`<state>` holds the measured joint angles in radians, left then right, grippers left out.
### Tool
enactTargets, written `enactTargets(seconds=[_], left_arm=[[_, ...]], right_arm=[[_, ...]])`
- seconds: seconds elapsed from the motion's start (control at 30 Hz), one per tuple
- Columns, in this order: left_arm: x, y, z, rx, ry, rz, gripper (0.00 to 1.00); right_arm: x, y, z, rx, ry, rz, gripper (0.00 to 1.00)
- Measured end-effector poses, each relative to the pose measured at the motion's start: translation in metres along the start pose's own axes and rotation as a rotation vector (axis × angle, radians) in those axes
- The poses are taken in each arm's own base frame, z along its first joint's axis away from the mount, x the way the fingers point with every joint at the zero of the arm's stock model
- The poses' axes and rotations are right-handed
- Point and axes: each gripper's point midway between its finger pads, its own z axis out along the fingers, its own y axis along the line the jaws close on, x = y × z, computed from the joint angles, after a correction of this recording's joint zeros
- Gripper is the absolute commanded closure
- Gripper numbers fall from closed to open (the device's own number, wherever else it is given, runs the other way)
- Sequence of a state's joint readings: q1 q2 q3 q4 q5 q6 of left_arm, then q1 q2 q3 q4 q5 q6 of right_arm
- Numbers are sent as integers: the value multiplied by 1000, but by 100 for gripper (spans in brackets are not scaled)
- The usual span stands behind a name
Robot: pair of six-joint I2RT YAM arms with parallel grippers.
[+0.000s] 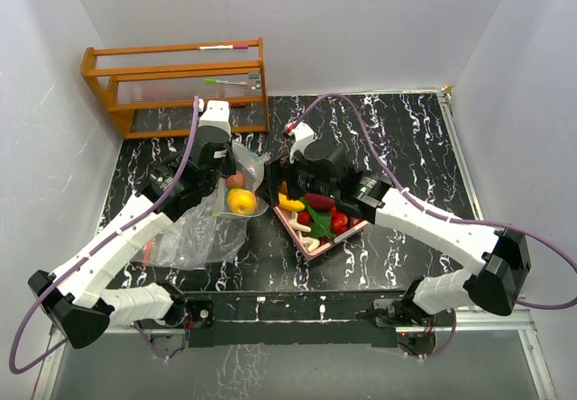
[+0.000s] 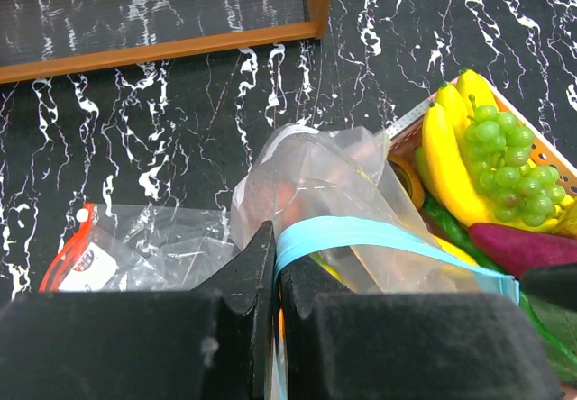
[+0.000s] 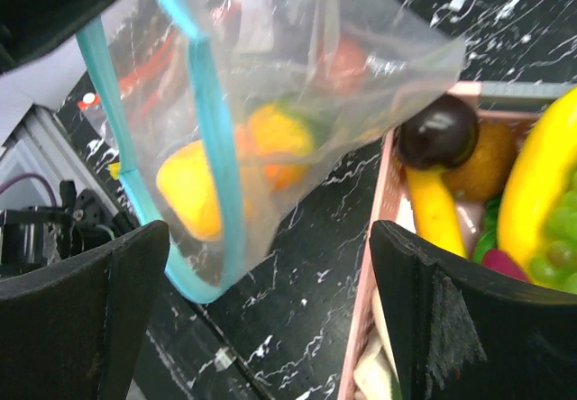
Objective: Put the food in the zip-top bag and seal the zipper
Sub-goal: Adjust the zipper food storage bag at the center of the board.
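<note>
You see a black tabletop veined with white marble streaks, a clear plastic zip-top bag edged by a light-blue zipper strip, orange and yellow round toy fruits inside, a pink rectangular tray, yellow bananas and pale green grapes.

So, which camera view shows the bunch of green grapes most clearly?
The left wrist view: the green grapes lie in full sight on the bananas. The right wrist view catches only a blurred corner of them at its right edge. In the top view I cannot make them out; the right arm covers part of the tray.
</note>
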<state>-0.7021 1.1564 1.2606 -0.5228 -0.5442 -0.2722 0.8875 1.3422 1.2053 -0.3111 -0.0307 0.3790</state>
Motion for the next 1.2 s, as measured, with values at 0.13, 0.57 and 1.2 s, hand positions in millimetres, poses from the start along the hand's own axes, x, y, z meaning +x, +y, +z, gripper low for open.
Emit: enactTargets(seconds=[0.13,0.57,1.2], left_arm=[[-1,0,0,1,-2,-1,100],[-1,-1,0,2,-5,-3,100],[-5,5,-12,10,14,43,100]], right_arm=[[19,8,5,-25,49,18,5],[63,-18,25,127,90,82,56],[-227,4,16,40,-249,-14,92]])
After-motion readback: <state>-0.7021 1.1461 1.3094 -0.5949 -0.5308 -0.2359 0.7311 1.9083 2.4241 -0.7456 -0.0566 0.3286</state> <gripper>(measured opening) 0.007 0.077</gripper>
